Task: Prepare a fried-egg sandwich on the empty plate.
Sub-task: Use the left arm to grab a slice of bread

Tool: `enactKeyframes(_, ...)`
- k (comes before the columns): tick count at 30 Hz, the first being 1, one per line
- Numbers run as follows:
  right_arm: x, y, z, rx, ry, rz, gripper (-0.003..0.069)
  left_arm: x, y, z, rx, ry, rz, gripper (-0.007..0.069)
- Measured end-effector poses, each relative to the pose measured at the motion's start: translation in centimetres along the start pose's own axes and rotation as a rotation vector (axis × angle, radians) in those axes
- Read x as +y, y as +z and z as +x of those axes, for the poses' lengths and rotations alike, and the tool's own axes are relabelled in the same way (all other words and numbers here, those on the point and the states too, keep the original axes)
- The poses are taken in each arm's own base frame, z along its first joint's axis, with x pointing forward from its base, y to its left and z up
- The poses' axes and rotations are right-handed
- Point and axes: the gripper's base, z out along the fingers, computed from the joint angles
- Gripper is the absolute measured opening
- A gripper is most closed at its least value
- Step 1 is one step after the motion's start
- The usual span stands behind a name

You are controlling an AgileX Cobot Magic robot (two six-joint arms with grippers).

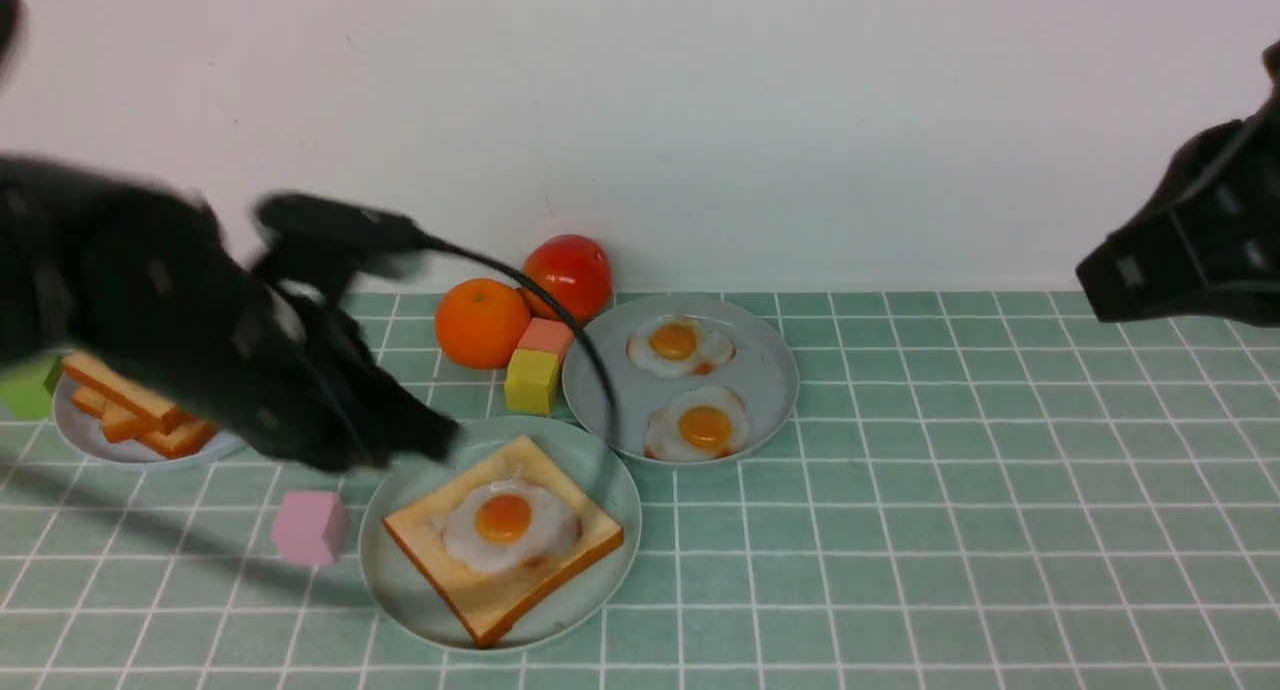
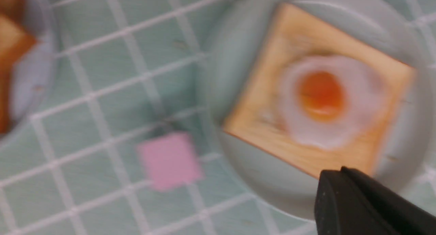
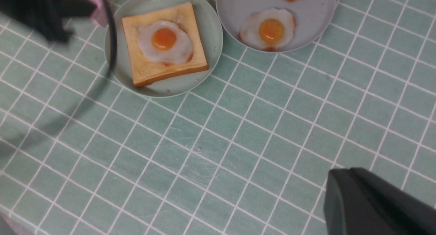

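Left gripper (image 1: 445,438): mine, clenched, seemingly empty through the blur, by the mint-green plate (image 1: 400,580).
Right gripper (image 1: 1100,285): raised far right; grip unreadable to me.
Toast (image 1: 500,600): on that plate, bearing fried egg (image 1: 505,520).

Egg (image 1: 505,523) on apparently single toast slice (image 1: 500,595)

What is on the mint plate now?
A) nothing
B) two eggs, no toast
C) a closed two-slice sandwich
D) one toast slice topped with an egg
D: the plate holds a single toast slice with an egg lying on it, nothing covering the egg.
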Motion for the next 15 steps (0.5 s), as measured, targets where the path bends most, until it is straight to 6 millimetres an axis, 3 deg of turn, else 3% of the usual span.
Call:
enactKeyframes(4, -0.2, -1.0, 0.3, -0.029, -0.021, 0.007, 0.0022, 5.9, 1.4, -1.5, -0.004, -0.048, -0.051, -0.0013)
enactKeyframes(7, -0.3, -2.2, 0.7, -0.060, -0.025, 0.006, 0.0024, 8.8, 2.4, -2.2, -0.016, -0.033, -0.118, -0.0012)
enactKeyframes(11, -0.5, -3.7, 1.3, -0.098, -0.025, 0.000, 0.0025, 11.2, 3.6, -2.6, -0.012, 0.034, -0.206, 0.0019)
enactKeyframes(15, -0.7, -6.0, 2.3, -0.161, -0.023, -0.010, 0.0032, 12.9, 5.8, -2.7, -0.001, 0.174, -0.304, 0.0150)
